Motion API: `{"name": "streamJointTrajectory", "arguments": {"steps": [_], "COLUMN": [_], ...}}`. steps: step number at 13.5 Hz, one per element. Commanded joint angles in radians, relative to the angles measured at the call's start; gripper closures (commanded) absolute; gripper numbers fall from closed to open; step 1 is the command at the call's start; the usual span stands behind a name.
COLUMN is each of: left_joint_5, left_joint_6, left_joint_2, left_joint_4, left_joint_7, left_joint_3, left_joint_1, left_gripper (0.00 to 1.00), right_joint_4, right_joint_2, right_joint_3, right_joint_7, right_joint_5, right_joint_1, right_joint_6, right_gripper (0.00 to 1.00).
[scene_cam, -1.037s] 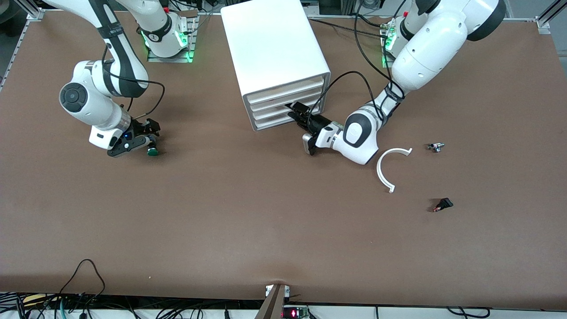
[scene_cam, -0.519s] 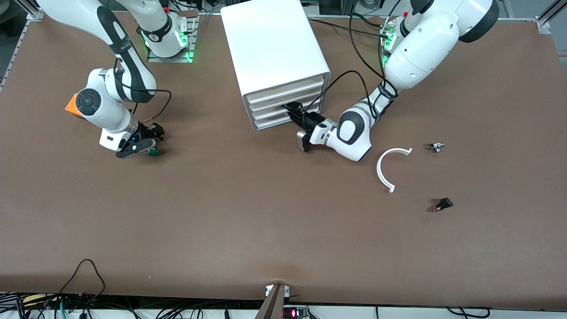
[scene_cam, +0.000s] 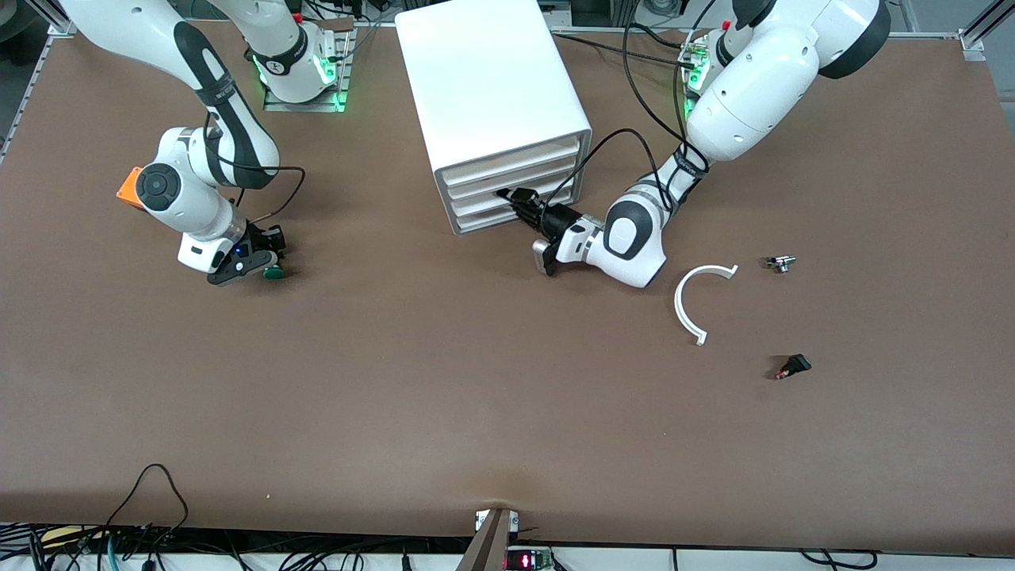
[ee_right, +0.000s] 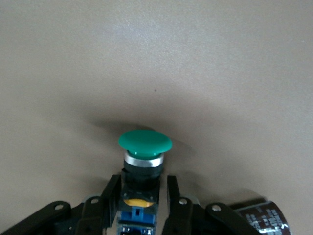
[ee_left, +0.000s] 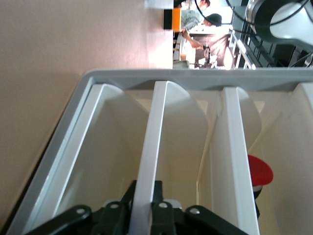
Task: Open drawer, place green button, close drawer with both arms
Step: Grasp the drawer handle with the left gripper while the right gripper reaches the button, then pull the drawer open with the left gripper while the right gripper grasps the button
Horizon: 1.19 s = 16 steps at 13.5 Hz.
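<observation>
Your white drawer cabinet (scene_cam: 496, 111) stands mid-table, drawers unopened. Your left gripper (scene_cam: 519, 200) is clamped on a drawer front (ee_left: 146, 166), ready to pull. Your right gripper (ee_right: 143, 196) is closing around the green button (ee_right: 145, 147), toward the right arm's end; lift next.

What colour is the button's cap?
Green; the button shows best in the right wrist view.

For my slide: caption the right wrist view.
Right gripper closing on the green-capped button, which lies on the brown table.
</observation>
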Motion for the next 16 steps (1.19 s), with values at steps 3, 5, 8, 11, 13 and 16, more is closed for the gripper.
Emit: {"name": "streamJointTrajectory", "arguments": {"steps": [3,5,8,11,13,16], "left_joint_5": [-0.070,-0.103,-0.115,-0.173,-0.208,-0.271], "left_joint_6": [0.041,0.042,0.096,0.136,0.187,0.217], "left_joint_2": [0.005,0.005,0.001,-0.004,-0.011,-0.021], "left_joint_4": [0.005,0.005,0.005,0.005,0.002,-0.003], "left_joint_7": [0.003,-0.006,-0.005,0.009,0.033,0.061], "left_joint_3": [0.001,0.002,0.006,0.006,0.005,0.005], "left_joint_1": [0.004,0.014,0.031,0.050,0.060,0.077], "left_gripper": [0.95,0.95,0.95,0.95,0.95,0.96], "right_joint_4": [-0.013,-0.010,0.003,0.087,0.202,0.342], "right_joint_2": [-0.002,-0.011,-0.056,-0.088,-0.061,-0.033], "right_joint_3": [0.007,0.007,0.007,0.012,0.013,0.020], "right_joint_7": [-0.029,-0.028,-0.019,-0.019,-0.017,-0.011], "right_joint_5": [0.015,0.015,0.015,0.051,0.076,0.082], "right_joint_1": [-0.015,-0.014,-0.014,-0.014,-0.008,0.010], "right_joint_6": [0.024,0.018,-0.048,-0.178,-0.273,-0.389], "right_gripper": [0.79,0.85,0.85,0.85,0.85,0.85]}}
